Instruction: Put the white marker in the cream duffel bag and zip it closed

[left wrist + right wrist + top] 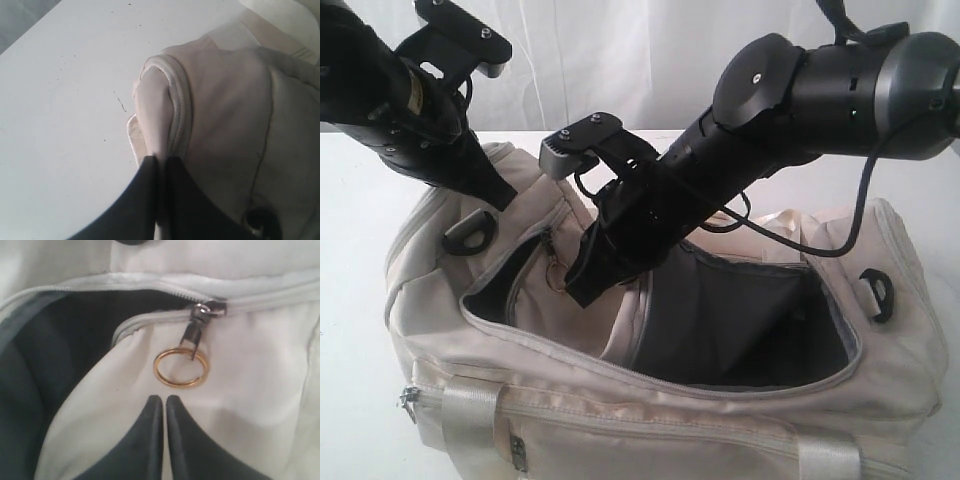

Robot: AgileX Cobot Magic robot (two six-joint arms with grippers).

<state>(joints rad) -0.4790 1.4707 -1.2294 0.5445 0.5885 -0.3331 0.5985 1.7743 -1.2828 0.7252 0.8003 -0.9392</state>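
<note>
Cream duffel bag [720,420] on a white table [60,100], long axis running left to right across the exterior view, mouth facing up. Nearest, the front wall carries webbing straps [470,410], cut off by the lower frame edge. Behind it the main zipper gapes, exposing dark grey lining [740,330]; the bag's floor lies in shadow, and the white marker cannot be made out in any view. The right gripper [164,399] reaches into the mouth, fingers pressed together, tips just beside a gold ring [179,368] hanging from the zipper slider [202,310], not touching it. Farther back, the left gripper [161,160] is clenched on a fabric fold at the bag's left end.
</note>
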